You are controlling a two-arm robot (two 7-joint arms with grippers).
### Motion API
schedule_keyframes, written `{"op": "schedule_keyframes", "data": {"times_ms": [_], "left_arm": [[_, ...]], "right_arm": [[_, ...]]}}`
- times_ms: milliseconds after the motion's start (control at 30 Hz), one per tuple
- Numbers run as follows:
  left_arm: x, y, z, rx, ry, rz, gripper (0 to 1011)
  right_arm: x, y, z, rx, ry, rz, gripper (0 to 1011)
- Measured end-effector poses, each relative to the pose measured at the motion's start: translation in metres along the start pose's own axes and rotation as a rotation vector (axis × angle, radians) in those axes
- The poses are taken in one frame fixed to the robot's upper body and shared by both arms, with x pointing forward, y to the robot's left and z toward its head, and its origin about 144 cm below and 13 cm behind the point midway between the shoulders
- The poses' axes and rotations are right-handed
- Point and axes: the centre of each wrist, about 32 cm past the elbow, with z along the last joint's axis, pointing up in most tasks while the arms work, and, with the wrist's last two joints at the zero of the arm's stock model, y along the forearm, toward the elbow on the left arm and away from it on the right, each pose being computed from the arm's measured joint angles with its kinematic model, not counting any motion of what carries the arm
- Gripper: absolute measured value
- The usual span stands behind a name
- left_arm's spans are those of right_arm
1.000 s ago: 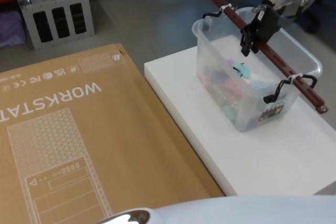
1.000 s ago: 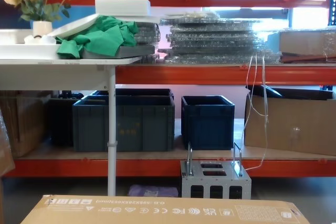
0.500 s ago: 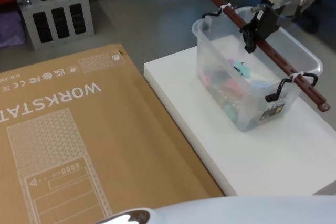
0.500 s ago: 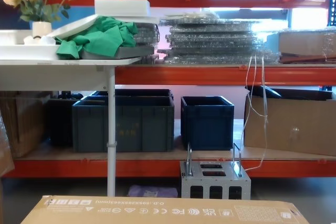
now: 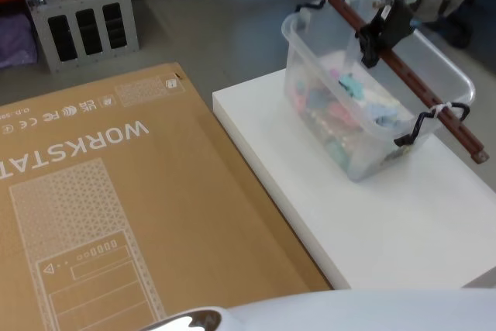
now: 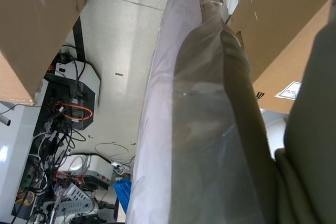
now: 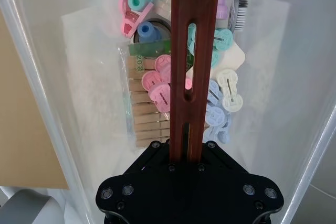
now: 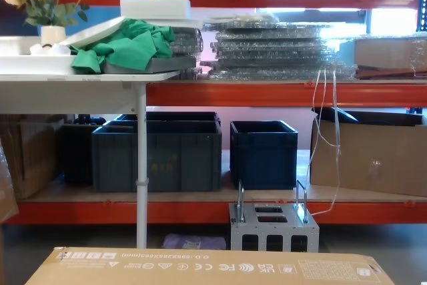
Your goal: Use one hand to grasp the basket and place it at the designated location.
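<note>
The right gripper [image 5: 373, 39] is clamped on the basket's [image 5: 308, 75] red-brown handle [image 5: 411, 77], its fingertips hidden beneath its black body.

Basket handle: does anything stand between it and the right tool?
Nothing visible does. The right tool is closed directly on the dark red-brown handle of the basket. The clothes pegs lie lower, inside the basket, not in between.

Box [image 5: 101, 191] left, basket [image 5: 333, 125] rear, platform [image 5: 387, 230] front free
</note>
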Motion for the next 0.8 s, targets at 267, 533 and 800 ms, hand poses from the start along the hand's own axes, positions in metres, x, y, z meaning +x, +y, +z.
{"op": "schedule_keyframes", "data": {"times_ms": [267, 533, 800], "left_arm": [[0.000, 0.000, 0.000, 0.000, 0.000, 0.000, 0], [0.000, 0.000, 0.000, 0.000, 0.000, 0.000, 0], [0.000, 0.000, 0.000, 0.000, 0.000, 0.000, 0]], "right_arm": [[-0.005, -0.029, -0.001, 0.009, -0.006, -0.059, 0], [-0.008, -0.048, 0.001, 0.013, -0.019, -0.097, 0], [-0.008, -0.055, 0.004, 0.016, -0.037, -0.112, 0]]}}
